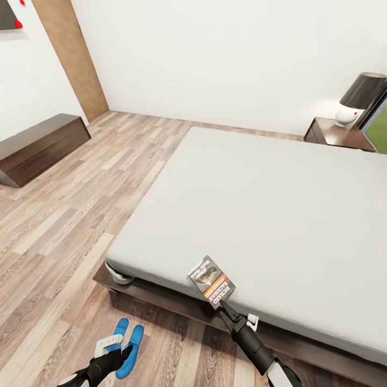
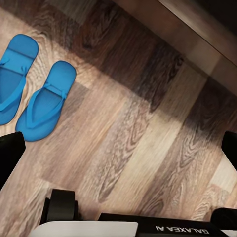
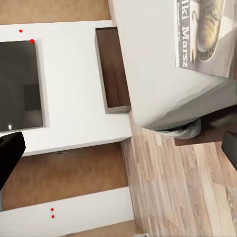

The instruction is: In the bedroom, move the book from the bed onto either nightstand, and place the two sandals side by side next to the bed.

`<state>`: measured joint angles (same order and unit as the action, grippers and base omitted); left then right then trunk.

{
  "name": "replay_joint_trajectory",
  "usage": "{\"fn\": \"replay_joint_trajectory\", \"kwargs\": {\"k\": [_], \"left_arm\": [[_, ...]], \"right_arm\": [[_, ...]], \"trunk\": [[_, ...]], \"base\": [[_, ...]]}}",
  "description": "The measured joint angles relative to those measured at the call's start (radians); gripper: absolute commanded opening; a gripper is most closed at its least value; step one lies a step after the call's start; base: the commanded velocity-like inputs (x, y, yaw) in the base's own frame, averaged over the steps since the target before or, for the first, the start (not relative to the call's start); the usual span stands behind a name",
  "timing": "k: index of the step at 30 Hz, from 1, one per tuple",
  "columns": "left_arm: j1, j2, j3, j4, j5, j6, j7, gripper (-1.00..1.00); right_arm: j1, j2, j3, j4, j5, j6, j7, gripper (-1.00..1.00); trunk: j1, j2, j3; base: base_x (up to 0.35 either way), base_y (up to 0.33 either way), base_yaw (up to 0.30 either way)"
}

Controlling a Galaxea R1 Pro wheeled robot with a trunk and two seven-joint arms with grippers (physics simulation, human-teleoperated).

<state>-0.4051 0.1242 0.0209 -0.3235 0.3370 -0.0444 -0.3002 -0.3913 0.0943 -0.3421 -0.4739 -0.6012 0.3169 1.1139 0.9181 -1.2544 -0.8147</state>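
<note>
Book at the bed edge by right gripper; two sandals on floor.

Sandals — bright blue. Mattress — plain pale grey, on a dark brown frame. Book: dark cover, orange band, white lettering. Floor: mixed brown-grey planks. Upper-right lamp: black shade, white base.

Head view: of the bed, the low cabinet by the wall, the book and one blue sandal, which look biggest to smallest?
1. Bed
2. Low cabinet
3. Book and sandal look about alike; both lie near the camera, so I won't rank them.
</note>
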Motion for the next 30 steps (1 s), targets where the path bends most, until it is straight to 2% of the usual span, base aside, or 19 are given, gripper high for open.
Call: {"fn": "replay_joint_trajectory", "kwargs": {"k": [30], "left_arm": [[0.0,0.0,0.0,0.0,0.0,0.0,0.0,1.0]], "right_arm": [[0.0,0.0,0.0,0.0,0.0,0.0,0.0,1.0]], "trunk": [[0.115,-0.21,-0.094]], "base": [[0.0,0.0,0.0]]}}
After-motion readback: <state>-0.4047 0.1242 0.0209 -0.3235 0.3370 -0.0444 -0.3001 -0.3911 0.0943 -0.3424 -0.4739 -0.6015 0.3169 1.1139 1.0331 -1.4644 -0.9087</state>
